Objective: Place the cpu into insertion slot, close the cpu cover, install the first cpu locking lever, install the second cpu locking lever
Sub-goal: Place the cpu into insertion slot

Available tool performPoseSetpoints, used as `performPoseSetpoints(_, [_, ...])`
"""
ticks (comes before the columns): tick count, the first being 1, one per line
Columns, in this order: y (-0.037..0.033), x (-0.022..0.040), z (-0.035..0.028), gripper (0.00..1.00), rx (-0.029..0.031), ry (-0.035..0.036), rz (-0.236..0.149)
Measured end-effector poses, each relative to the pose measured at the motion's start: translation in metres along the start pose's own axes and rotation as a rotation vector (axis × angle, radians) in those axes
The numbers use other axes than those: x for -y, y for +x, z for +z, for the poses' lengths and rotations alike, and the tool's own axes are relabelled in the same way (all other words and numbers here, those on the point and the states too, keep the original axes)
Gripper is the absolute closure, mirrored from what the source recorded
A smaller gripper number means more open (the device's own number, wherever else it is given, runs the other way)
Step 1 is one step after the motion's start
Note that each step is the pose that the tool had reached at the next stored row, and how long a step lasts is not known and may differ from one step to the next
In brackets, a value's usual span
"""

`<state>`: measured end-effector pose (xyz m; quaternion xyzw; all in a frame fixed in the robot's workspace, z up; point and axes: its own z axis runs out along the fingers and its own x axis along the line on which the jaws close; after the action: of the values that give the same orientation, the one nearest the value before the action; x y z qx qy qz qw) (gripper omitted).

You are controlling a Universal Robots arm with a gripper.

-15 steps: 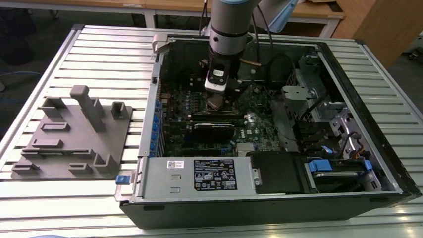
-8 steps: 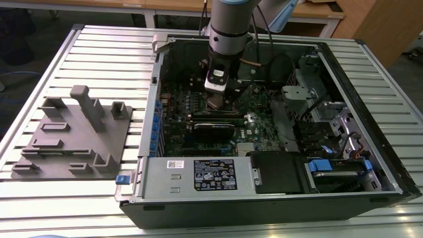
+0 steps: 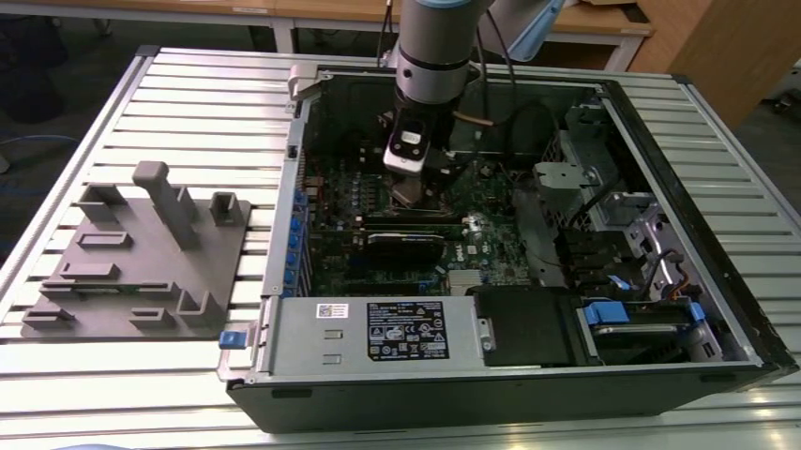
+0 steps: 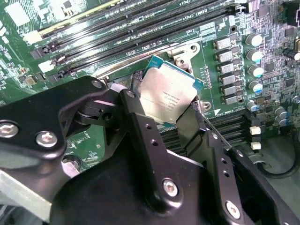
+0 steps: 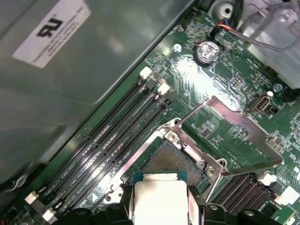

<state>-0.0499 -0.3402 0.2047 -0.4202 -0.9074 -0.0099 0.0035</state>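
Cpu (image 4: 166, 96): gripped by two opposite edges in your gripper (image 4: 164, 111), just above the insertion slot (image 5: 171, 159), not seated
Computer case (image 3: 501, 398): lying open on its side; your arm (image 3: 438, 47) reaches down inside, walls well apart from it
Motherboard (image 5: 225, 79): memory slots (image 5: 117, 136) run just beside the insertion slot
Gripper: half open, clamped on the cpu
Cpu cover (image 5: 246, 124): swung up, open; the slot's contacts lie bare

Arm (image 3: 432, 56) points straight down; pincer (image 4: 164, 108) clamped tight.
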Motion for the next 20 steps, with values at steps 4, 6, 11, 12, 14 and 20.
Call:
performPoseSetpoints(4, [0.0, 0.0, 0.0, 0.46, 0.0002, -0.0002, 0.013])
performPoseSetpoints(6, [0.0, 0.0, 0.0, 0.46, 0.0008, -0.0007, 0.051])
performPoseSetpoints(11, [0.0, 0.0, -0.0007, 0.46, 0.001, -0.001, 0.064])
performPoseSetpoints(12, [0.0, 0.0, -0.0017, 0.46, 0.001, -0.001, 0.064])
performPoseSetpoints(14, [0.0001, -0.0001, -0.0027, 0.46, 0.0009, -0.0011, 0.065])
performPoseSetpoints(20, [0.0, 0.0, -0.0028, 0.46, 0.0013, -0.0013, 0.088])
